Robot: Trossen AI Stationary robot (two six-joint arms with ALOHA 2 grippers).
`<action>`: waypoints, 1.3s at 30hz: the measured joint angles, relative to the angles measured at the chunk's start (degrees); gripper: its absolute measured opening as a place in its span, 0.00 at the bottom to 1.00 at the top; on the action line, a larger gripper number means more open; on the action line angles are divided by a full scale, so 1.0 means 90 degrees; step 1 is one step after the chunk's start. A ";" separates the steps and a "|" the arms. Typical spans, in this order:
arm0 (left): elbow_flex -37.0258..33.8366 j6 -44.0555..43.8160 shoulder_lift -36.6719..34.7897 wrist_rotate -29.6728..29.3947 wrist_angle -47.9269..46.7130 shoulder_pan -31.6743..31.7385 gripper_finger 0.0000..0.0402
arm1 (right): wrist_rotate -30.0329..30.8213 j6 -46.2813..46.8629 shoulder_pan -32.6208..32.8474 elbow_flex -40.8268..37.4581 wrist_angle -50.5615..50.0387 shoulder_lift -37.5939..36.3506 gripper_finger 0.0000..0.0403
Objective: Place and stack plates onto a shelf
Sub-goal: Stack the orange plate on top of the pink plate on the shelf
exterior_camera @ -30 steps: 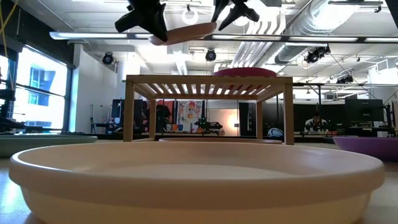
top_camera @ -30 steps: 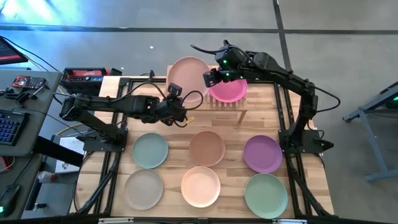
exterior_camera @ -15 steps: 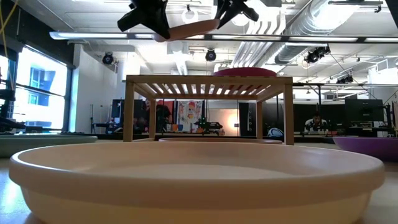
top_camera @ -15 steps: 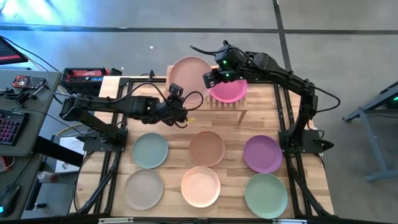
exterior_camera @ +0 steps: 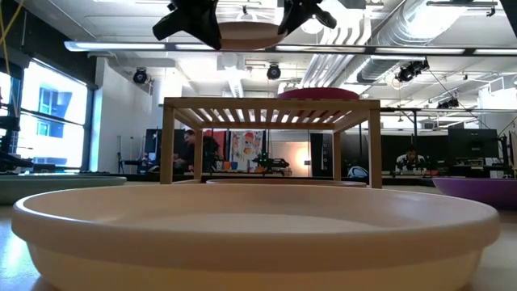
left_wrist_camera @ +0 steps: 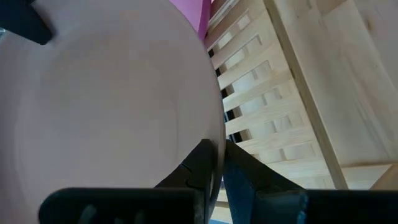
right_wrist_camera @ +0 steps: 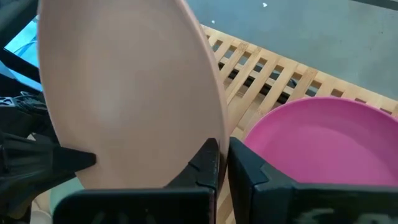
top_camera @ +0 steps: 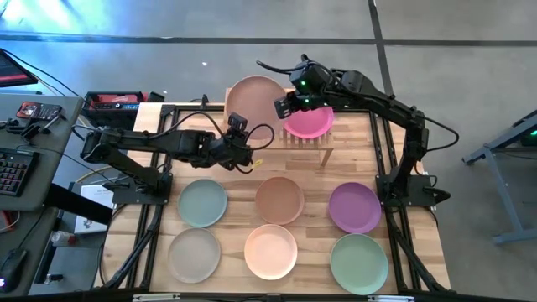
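**Pink plate held above my shelf, gripped from both sides**

I have the pink plate [top_camera: 254, 99] pinched on two edges at once. My left gripper [top_camera: 237, 127] clamps its near rim, and in the left wrist view the plate's edge [left_wrist_camera: 112, 99] sits squeezed between my two dark fingers [left_wrist_camera: 198, 168]. My right gripper [top_camera: 285, 106] bites the opposite rim; in the right wrist view my fingers [right_wrist_camera: 208, 163] close on the plate's edge [right_wrist_camera: 124, 93] the same way. From table height the plate [exterior_camera: 247, 34] hangs roughly level, well above the shelf [exterior_camera: 271, 107] and clear of it, with my left gripper [exterior_camera: 198, 23] on one side and my right gripper [exterior_camera: 300, 13] on the other.

Seen from above, the plate hovers over the left half of the shelf [top_camera: 304, 144] and reaches past its far edge. The magenta plate [top_camera: 307, 121] already rests on the right half of the slatted top, just beside the one I hold.

Six more plates lie on the wooden table [top_camera: 239, 188] in front of the shelf. The near-shelf row holds the sage plate [top_camera: 202, 202], the brown plate [top_camera: 279, 200] and the purple plate [top_camera: 354, 206]. The front row holds the grey-beige plate [top_camera: 194, 254], the peach plate [top_camera: 270, 251] and the green plate [top_camera: 358, 262].

I can read no brand, label or lettering on the plates or the shelf.
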 joint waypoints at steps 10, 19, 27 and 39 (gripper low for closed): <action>0.0000 -0.0176 0.0000 0.0146 -0.0027 0.0004 0.14 | -0.0030 0.0089 0.0000 0.0000 -0.0144 0.0000 0.00; 0.0000 -0.1307 0.0000 0.0288 -0.0028 0.0004 0.25 | 0.0050 0.0103 0.0000 0.0000 -0.0298 -0.0002 0.00; 0.0000 -0.2029 0.0000 0.0001 -0.0021 -0.0004 0.27 | 0.0073 0.0098 -0.0086 0.0000 -0.0664 -0.0012 0.00; 0.0000 -0.2004 -0.0002 -0.0001 -0.0066 -0.0478 0.26 | -0.0067 -0.0125 -0.0583 -0.0007 -0.0795 -0.0142 0.00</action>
